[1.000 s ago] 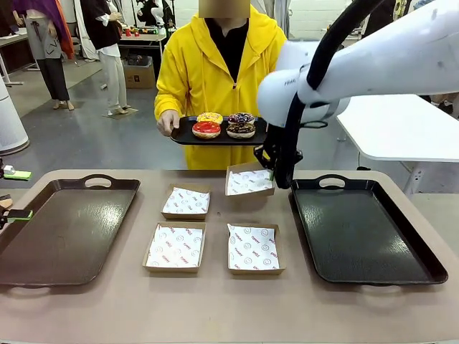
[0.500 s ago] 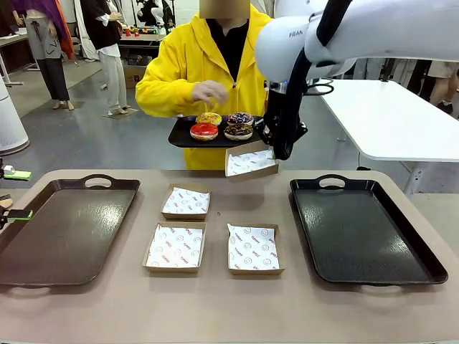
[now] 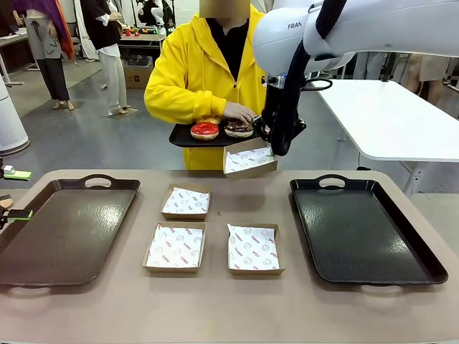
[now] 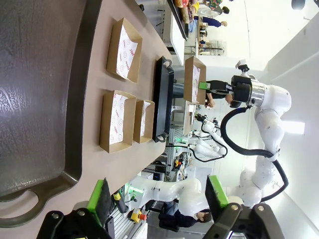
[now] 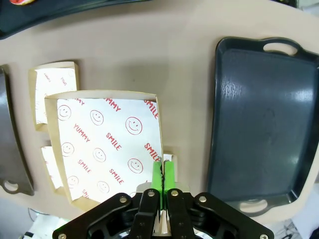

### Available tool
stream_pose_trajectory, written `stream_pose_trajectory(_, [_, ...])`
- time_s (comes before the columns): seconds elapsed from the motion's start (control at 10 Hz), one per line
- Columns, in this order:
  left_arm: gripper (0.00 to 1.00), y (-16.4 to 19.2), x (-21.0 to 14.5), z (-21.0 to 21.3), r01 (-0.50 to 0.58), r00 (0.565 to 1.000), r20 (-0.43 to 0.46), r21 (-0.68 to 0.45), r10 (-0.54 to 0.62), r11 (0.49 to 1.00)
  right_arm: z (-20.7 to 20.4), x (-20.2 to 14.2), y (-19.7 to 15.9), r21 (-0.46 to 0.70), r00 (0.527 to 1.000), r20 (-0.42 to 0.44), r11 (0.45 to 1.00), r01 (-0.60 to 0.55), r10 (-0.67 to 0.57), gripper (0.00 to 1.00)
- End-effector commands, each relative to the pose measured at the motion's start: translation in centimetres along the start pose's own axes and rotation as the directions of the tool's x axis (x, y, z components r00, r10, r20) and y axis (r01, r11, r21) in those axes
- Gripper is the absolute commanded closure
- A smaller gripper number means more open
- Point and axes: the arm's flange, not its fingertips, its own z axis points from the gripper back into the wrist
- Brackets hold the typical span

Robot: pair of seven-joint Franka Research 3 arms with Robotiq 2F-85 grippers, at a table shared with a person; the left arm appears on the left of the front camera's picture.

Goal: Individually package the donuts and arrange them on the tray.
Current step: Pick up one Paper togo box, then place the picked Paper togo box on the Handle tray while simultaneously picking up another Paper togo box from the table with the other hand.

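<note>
R fingers [image 5: 163, 172] pinch shut on the box [image 5: 107, 144] edge; L fingers [image 4: 99, 198] are open. Donuts [image 3: 205, 130] sit just past the R fingers on the person's tray [image 3: 179, 137]. Best hold box flat n steady for a donut.

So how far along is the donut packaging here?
Done: nothing; three boxes lie empty and both table trays bare. In hand: the right gripper holds a fourth box up by the person's donut tray, their hand on a chocolate donut. Left: all boxing and arranging.
</note>
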Motion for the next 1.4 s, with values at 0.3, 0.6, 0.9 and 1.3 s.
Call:
stream_pose_trajectory(0.3, [0.0,-0.11,0.0,0.16,0.005,1.0,0.006,-0.012,-0.005,1.0,-0.13,-0.02,-0.19,0.002,1.0,0.006,1.0,0.004,-0.004,1.0])
stream_pose_trajectory(0.6, [0.0,-0.11,0.0,0.16,0.005,1.0,0.006,-0.012,-0.005,1.0,-0.13,-0.02,-0.19,0.002,1.0,0.006,1.0,0.004,-0.004,1.0])
stream_pose_trajectory(0.9, [0.0,-0.11,0.0,0.16,0.005,1.0,0.006,-0.012,-0.005,1.0,-0.13,-0.02,-0.19,0.002,1.0,0.006,1.0,0.004,-0.004,1.0])
stream_pose_trajectory(1.3, [0.0,-0.11,0.0,0.16,0.005,1.0,0.006,-0.012,-0.005,1.0,-0.13,-0.02,-0.19,0.002,1.0,0.006,1.0,0.004,-0.004,1.0])
